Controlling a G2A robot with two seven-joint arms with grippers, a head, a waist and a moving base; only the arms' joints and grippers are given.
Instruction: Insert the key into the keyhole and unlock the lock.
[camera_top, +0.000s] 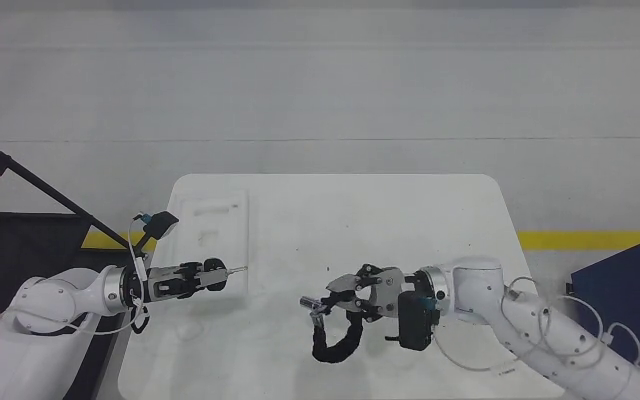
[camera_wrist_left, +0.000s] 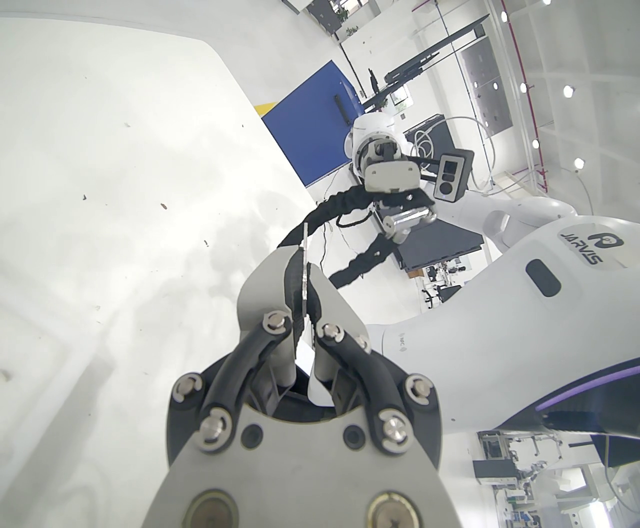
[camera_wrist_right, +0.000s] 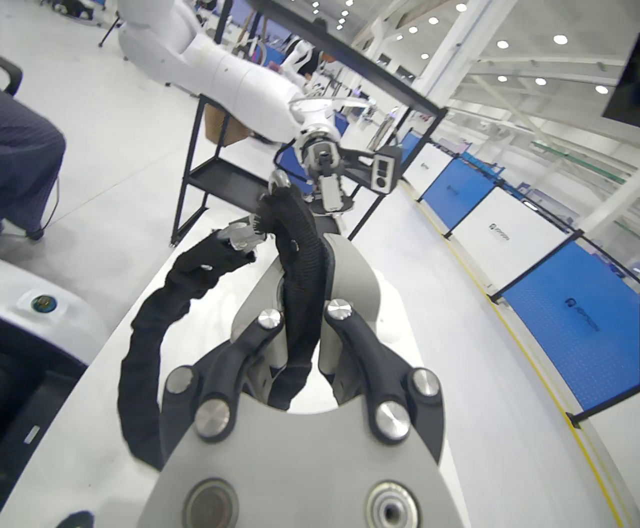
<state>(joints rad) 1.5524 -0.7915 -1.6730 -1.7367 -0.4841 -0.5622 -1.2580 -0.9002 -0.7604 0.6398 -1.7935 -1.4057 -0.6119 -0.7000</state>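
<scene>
**KEY AND LOCK BOTH HELD, NOT YET MATED**

**Handling.** The key (camera_wrist_left: 303, 260) is a thin, flat metal blade, judged stiff, light and slippery. It is likely to pivot between the pads if pushed off-axis. Take hold at the head and leave the blade free, as it is held here.

The lock (camera_wrist_left: 407, 220) is a small metal body on a black sleeved cable (camera_wrist_right: 300, 270). The body is rigid, but the cable looks flexible. With the grip on the cable, the body may swing or yield under insertion pressure (a hold closer to the body would probably steady it).

**Position.**
- The left jaws are closed on the key. It sits edge-on between the pads, and the blade projects past the fingertips.
- The right jaws are clamped on the sleeved cable close to the metal body. The body stands just beyond the fingertips, and the rest of the cable droops in a loop beside and below them.
- In the top view the key tip points across the table (camera_top: 400, 220) toward the lock body. The two are well apart, with bare table between them.
- The keyhole cannot be made out.

**Step in hand.** This is judged to be alignment. Insertion has not begun.
</scene>
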